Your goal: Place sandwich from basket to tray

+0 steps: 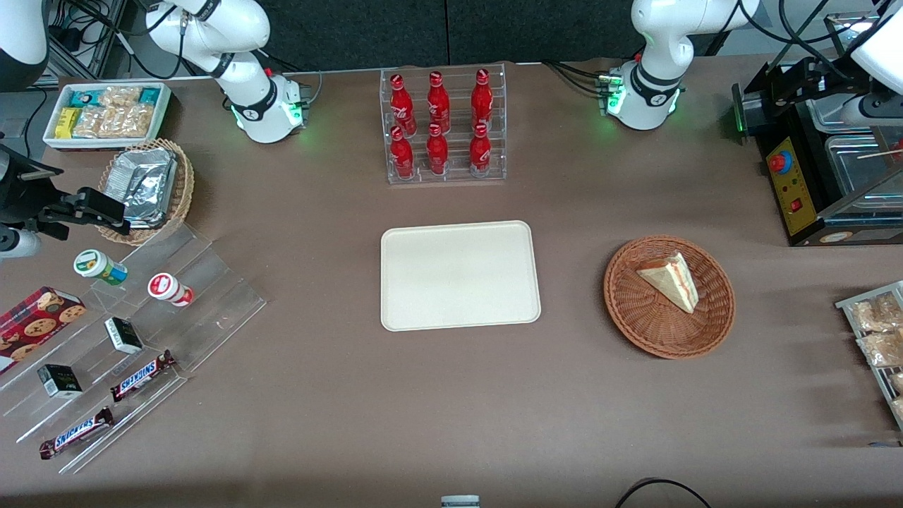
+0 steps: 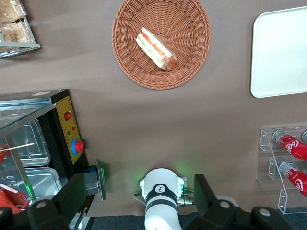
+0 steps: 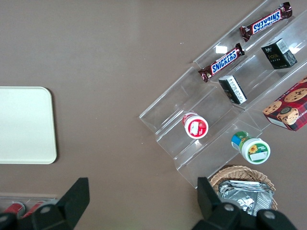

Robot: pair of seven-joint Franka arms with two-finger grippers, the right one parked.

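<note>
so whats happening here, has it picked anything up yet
Not yet. The sandwich lies in the basket, and the tray beside it holds nothing. The left arm's gripper is open and empty, high above the table near its own base, looking down on the basket. The pickup has not begun.

Bare table separates basket [image 1: 669, 296] and tray [image 1: 460, 276].
</note>
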